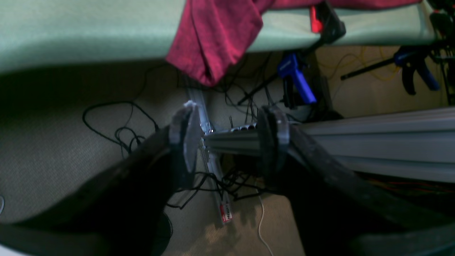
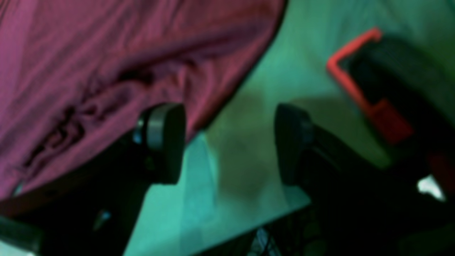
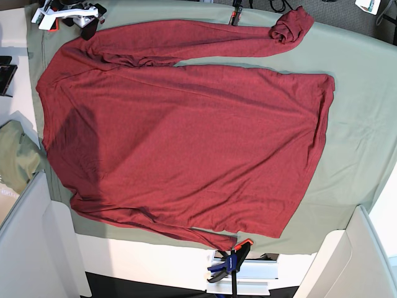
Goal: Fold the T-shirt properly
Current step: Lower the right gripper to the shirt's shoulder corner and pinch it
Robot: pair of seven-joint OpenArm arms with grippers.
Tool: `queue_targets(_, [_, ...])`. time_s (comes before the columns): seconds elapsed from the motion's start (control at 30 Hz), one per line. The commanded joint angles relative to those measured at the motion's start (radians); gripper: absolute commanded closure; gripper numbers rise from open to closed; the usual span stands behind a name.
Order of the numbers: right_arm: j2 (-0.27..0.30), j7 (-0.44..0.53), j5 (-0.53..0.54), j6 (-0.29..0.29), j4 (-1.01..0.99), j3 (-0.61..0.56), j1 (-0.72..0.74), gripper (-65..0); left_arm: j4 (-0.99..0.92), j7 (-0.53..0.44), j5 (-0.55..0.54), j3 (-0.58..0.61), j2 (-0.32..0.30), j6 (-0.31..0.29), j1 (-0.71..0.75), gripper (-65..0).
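The dark red T-shirt (image 3: 180, 143) lies spread flat on the pale green table cloth (image 3: 360, 112). One long sleeve runs along the far edge to a bunched cuff (image 3: 288, 26). The other sleeve lies along the near edge. My left gripper (image 1: 229, 138) is open and empty. It is below the table edge, under the far sleeve's hanging cuff and apart from it. My right gripper (image 2: 229, 142) is open and empty over the table cloth (image 2: 312, 21) at the shirt's edge (image 2: 124, 53), with one finger (image 2: 165, 142) in front of the fabric. Only my right gripper shows in the base view.
A black and red clamp (image 1: 325, 21) grips the table's far edge, also in the right wrist view (image 2: 373, 89). A blue clamp (image 3: 226, 266) hangs below it. A bundled green cloth (image 3: 15, 155) lies at the left. Cables (image 1: 117, 128) and aluminium rails (image 1: 373, 142) are on the floor.
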Motion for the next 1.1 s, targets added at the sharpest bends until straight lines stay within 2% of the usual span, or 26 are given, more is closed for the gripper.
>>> queue_targets(0.0, [0.003,0.018,-0.004,-0.002,0.025,0.002,0.007,-39.2,0.014,-0.009,-0.016,-0.007,-0.008,-0.016,0.016,-30.4])
queue_targets(0.17, [0.003,0.018,-0.04,-0.041,0.025,0.002,0.039,-39.2,0.014,-0.003,-0.02,-0.007,-0.008,-0.016,0.016,-30.4])
queue_targets(0.83, [0.0,0.029,-0.039,-0.041,-0.088,-0.014,0.151,-39.2,0.014,0.004,-0.021,-0.007,-0.008,-0.016,0.016,-30.4])
queue_targets(1.07, [0.0,0.036,-0.04,-0.041,-0.089,-0.014,0.162,-39.2,0.024,0.004,-0.068,-0.024,-0.008,-0.016,0.011,-30.4])
